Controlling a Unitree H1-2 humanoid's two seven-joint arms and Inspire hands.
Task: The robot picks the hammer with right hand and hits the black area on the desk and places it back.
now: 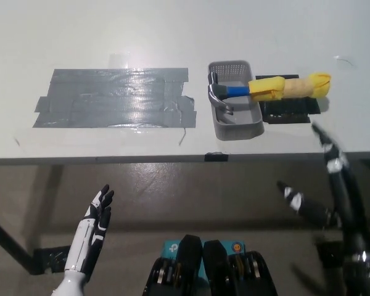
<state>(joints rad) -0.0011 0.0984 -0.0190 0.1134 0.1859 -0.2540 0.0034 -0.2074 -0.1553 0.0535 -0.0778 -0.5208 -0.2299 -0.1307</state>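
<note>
A hammer [268, 89] with a metal head, blue neck and yellow padded handle lies across a grey basket [235, 126] on the white desk; its head rests inside the basket and the handle sticks out to the right. A large patch of dark grey tape [114, 97] covers the desk to the basket's left. My black right hand [324, 185] reaches up over the desk's front edge at the lower right, open, fingers spread, holding nothing. My white left hand [94, 225] rests at the lower left, open.
A small black pad [287, 111] lies under the hammer's handle, right of the basket. The desk's front edge [172, 158] runs across the middle of the picture, with dark floor below it.
</note>
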